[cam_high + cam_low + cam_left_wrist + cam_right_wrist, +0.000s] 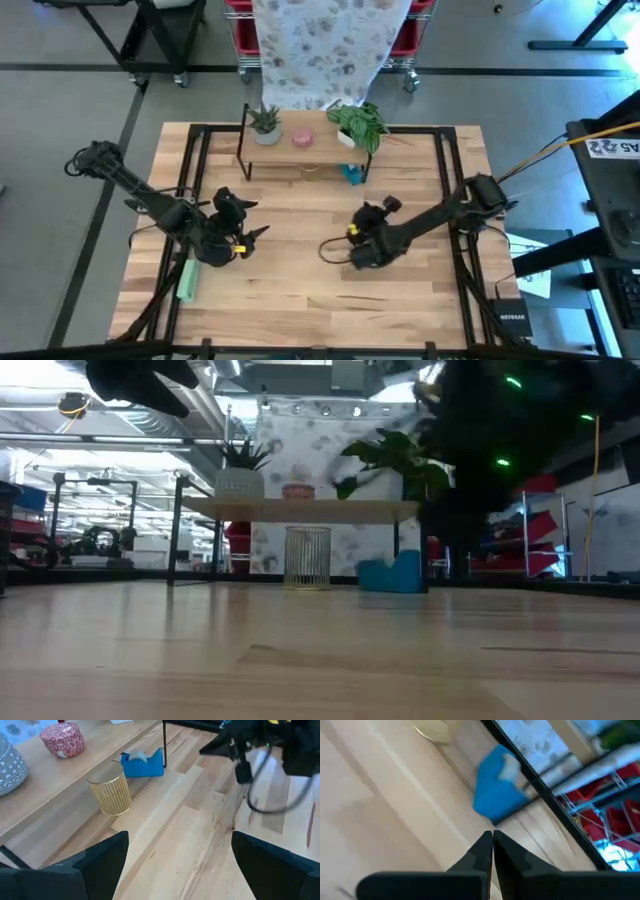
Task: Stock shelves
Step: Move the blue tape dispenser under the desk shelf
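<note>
The shelves (305, 148) stand at the table's far middle, a light plank on thin black legs. On the plank stand a succulent in a grey pot (265, 125), a pink jar (302, 137) and a leafy plant (358, 125). Under the plank stand a gold wire basket (111, 790) and a blue holder (145, 764). My left gripper (250, 217) hovers open at the table's left middle, with nothing between its fingers (100, 865). My right gripper (380, 208) is shut and empty at the middle right, pointing toward the blue holder (497, 790).
A green oblong thing (187, 280) lies near the table's left front. Black rails (445, 180) run along the tabletop's sides. A cable loop (335, 250) hangs by my right arm. Bare wood lies between the two grippers and the shelves.
</note>
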Motion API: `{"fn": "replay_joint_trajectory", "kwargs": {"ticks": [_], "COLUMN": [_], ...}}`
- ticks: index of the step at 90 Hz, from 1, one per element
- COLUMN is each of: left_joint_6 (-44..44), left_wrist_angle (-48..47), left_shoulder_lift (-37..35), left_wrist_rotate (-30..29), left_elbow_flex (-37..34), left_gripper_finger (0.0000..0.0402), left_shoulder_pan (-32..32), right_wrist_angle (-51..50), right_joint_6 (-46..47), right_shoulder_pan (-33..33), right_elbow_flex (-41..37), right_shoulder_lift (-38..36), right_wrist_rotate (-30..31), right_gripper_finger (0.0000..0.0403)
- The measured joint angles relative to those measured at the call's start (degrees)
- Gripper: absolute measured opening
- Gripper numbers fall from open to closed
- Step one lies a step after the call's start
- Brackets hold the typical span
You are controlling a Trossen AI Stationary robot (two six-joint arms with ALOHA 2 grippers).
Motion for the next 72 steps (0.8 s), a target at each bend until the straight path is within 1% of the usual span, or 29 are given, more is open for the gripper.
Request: {"fn": "replay_joint_trajectory", "kwargs": {"ticks": [6,13,24,32,39,50,60,72], "left_joint_6": [0.00,0.00,0.00,0.00,0.00,-0.02,-0.02,-0.22], "left_wrist_angle": [0.01,0.00,0.06,0.09,0.13,0.15,0.26,0.30], "left_shoulder_lift": [0.00,0.00,0.00,0.00,0.00,0.00,0.00,0.00], "left_wrist_rotate": [0.00,-0.04,-0.17,-0.21,-0.18,-0.15,-0.08,0.00], "left_elbow_flex": [0.00,0.00,0.00,0.00,0.00,0.00,0.00,0.00], "left_gripper_finger": [0.0336,0.0336,0.0336,0.0336,0.0336,0.0336,0.0336,0.0336], "left_shoulder_pan": [0.00,0.00,0.00,0.00,0.00,0.00,0.00,0.00], "right_wrist_angle": [6.36,19.31,40.69,49.80,52.03,52.25,51.94,49.32], "right_joint_6": [3.77,4.90,-2.03,-4.98,-4.22,-0.71,-0.50,-0.10], "right_shoulder_pan": [0.18,0.13,-2.36,-5.57,-8.63,-12.91,-14.87,-16.45], "right_elbow_flex": [-5.11,-10.46,-15.75,-16.89,-16.65,-14.54,-12.45,-10.45], "right_shoulder_lift": [-1.23,-1.73,-0.91,0.22,1.22,3.24,4.57,4.96], "right_wrist_rotate": [-0.24,0.45,2.40,3.34,3.91,3.83,3.79,3.82], "right_gripper_finger": [0.0000,0.0000,0.0000,0.0000,0.0000,0.0000,0.0000,0.0000]}}
